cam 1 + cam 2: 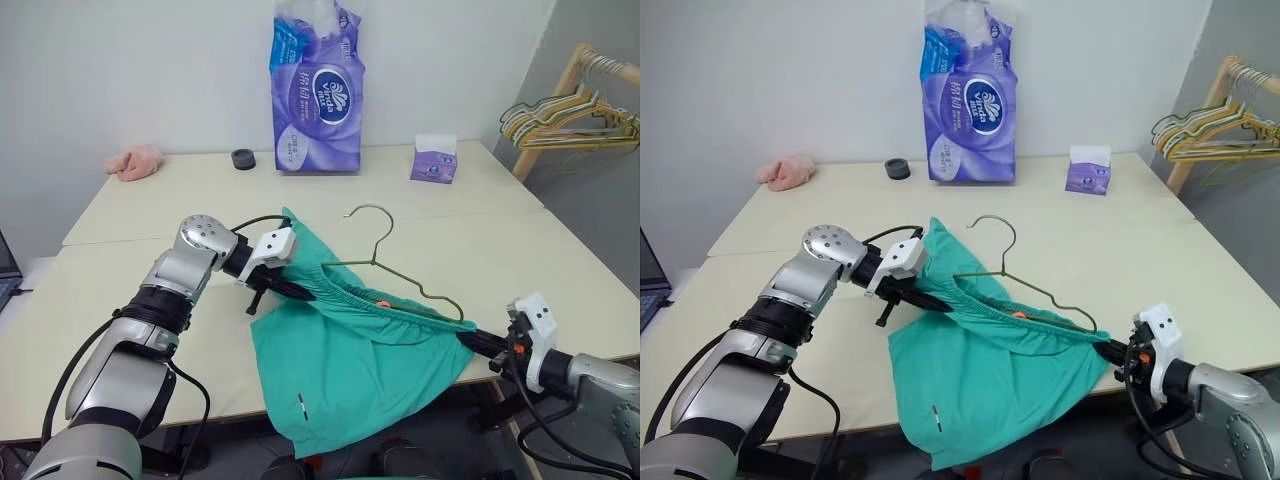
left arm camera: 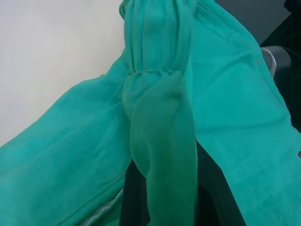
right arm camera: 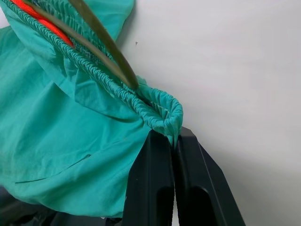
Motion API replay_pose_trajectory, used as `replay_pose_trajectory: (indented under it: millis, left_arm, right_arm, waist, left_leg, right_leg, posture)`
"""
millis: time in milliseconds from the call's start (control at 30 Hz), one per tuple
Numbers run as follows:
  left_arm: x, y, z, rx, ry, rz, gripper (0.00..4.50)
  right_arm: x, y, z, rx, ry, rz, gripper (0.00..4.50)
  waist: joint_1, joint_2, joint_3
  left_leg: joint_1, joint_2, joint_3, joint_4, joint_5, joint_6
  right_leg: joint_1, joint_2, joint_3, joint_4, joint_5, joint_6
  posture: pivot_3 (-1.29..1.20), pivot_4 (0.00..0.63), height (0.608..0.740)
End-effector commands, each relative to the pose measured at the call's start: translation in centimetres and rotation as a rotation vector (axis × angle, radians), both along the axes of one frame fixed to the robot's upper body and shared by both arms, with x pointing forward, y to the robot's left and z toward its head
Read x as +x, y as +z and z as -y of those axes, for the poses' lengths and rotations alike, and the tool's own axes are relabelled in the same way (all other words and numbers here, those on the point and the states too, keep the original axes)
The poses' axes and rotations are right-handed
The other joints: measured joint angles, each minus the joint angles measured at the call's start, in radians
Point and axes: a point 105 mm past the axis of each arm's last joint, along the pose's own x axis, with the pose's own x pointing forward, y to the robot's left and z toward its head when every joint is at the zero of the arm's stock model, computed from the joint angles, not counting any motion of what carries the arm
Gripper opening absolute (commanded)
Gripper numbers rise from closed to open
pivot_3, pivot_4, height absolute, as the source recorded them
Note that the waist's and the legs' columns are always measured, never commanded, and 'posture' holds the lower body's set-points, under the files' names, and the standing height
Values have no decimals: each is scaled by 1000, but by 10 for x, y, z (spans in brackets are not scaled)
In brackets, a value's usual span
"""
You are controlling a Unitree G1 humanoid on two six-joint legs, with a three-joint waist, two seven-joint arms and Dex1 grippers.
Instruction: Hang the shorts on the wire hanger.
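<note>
Bright, even indoor light falls from above across the pale table [image 1: 520, 250], with soft shadows under the teal-green shorts [image 1: 350, 350], no glare, sharp head views, and close cloth in the left wrist view slightly soft.

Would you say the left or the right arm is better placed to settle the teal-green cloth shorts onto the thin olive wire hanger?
Probably the right. The right gripper pinches the teal-green cloth shorts' waistband right where the thin olive wire hanger's end pokes in, while the left gripper grips the waistband's far end, beside the wire.
</note>
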Motion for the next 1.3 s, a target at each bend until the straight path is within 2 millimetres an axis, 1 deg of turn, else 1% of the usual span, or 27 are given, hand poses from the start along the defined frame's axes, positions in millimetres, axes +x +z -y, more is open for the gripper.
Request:
replay_pose_trajectory:
  millis: [33,233,433,600,867,1033,1200,1300]
  left_arm:
    - [4,15,-6,-5,15,34,0]
    - [3,13,-6,6,8,37,0]
    - [0,19,-4,-15,12,15,0]
    - [-2,14,-8,31,-2,30,0]
    - [-1,7,-15,79,-6,41,0]
    - [7,1,-14,94,24,90,0]
    - [13,-5,-9,102,39,165,0]
    - [11,-8,10,48,44,176,0]
  right_arm:
    - [1,5,20,-48,-54,10,16]
    - [-1,5,19,-37,-55,-1,16]
    - [-4,1,24,-38,-67,-33,16]
    - [-4,1,22,-30,-62,-38,16]
    - [-3,9,28,-48,-57,-28,16]
    - [-5,25,21,-93,12,3,16]
    - [-1,43,9,-208,113,62,16]
    - [8,57,-8,-266,202,125,16]
  waist:
    - [-1,0,0]
    - [-1,0,0]
    - [0,0,0]
    - [0,1,0]
    - [1,1,1]
    - [1,2,2]
    - [0,2,2]
    - [-1,3,3]
  left_leg:
    - [0,0,0,0,0,0]
    - [0,0,0,0,0,0]
    - [0,0,0,0,0,0]
    - [0,0,0,0,0,0]
    - [0,0,0,0,0,0]
    - [0,0,1,0,0,0]
    - [0,0,1,0,0,0]
    - [0,0,1,0,0,0]
  right_leg:
    - [0,0,0,0,0,0]
    - [0,0,0,0,0,0]
    - [0,0,0,0,0,0]
    - [0,0,0,0,0,0]
    - [0,0,0,0,0,0]
    - [0,0,0,-1,0,0]
    - [0,0,1,-1,0,0]
    - [0,0,1,-1,0,1]
  posture:
    - [-216,39,740]
    - [-216,39,740]
    - [-213,39,740]
    - [-210,41,740]
    - [-210,41,740]
    - [-214,45,740]
    - [-225,46,740]
    - [-230,46,740]
